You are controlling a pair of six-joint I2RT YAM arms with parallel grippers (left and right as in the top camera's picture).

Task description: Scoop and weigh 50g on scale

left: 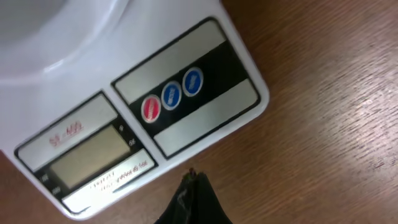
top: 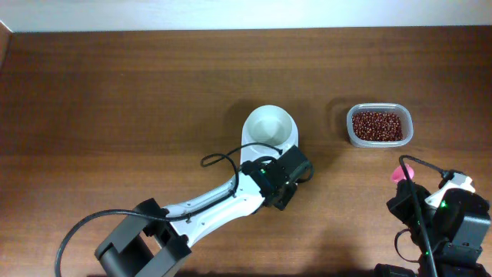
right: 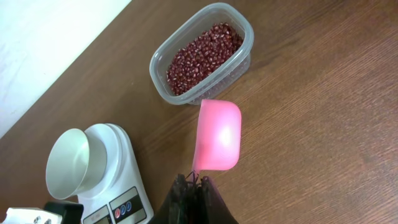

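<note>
Scale centre worktop, left of bean tub: likely light, rigid, slick; best taken by body sides. Left gripper jaws pinched empty near its buttons; right gripper jaws clamping pink scoop.

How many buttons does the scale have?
3, in a row on the scale beside the display: red button nearest it, middle blue button, far blue button. None seems hidden.
</note>
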